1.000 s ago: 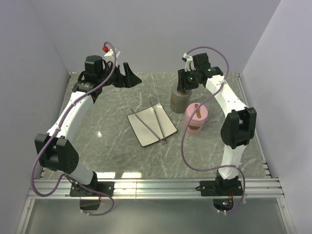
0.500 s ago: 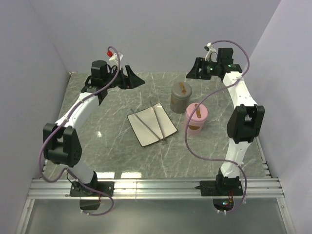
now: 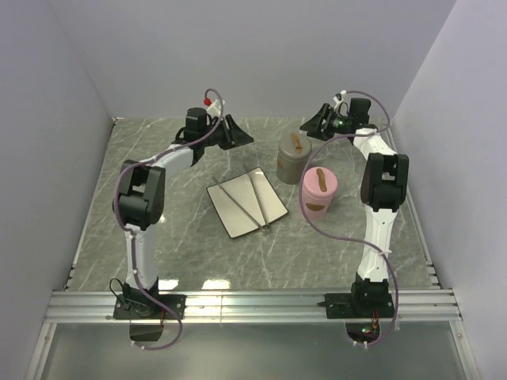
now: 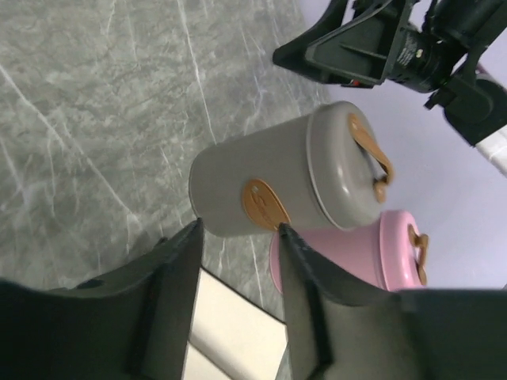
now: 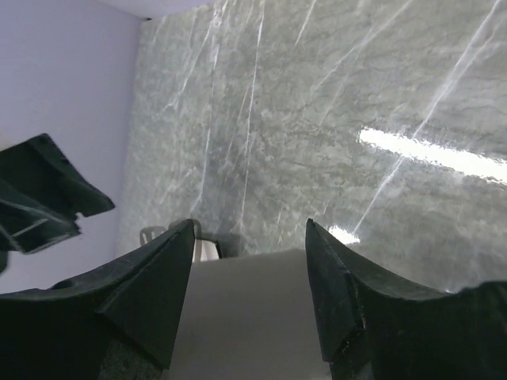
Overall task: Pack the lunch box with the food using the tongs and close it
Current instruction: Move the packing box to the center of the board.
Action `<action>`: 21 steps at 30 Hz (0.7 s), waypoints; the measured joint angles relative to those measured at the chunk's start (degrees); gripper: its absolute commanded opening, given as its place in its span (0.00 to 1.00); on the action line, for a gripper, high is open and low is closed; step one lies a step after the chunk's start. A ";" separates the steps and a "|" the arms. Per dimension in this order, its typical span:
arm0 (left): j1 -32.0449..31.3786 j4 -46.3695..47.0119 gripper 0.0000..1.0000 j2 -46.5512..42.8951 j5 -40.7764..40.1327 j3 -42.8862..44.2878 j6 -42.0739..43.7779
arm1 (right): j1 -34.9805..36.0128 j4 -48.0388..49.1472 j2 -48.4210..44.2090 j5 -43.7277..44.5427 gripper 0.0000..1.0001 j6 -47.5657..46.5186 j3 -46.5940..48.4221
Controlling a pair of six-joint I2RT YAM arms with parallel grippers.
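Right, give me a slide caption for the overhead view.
Left claw and right claw hover open behind the grey container and pink container; tongs lie on the white plate.

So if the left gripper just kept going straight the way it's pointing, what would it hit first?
Most likely the grey lidded container: in the wrist view it sits dead ahead of the left gripper's open fingers, with the pink container behind it. Depth is unclear.

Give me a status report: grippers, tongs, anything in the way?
Left gripper, right gripper open, empty, far side. Tongs lying on white plate, untouched. Nothing blocking them; food not visible.
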 measured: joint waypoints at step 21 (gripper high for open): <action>-7.10 -0.44 0.31 15.96 1.77 14.95 -1.29 | 5.01 24.13 5.95 -11.04 0.61 17.88 -7.13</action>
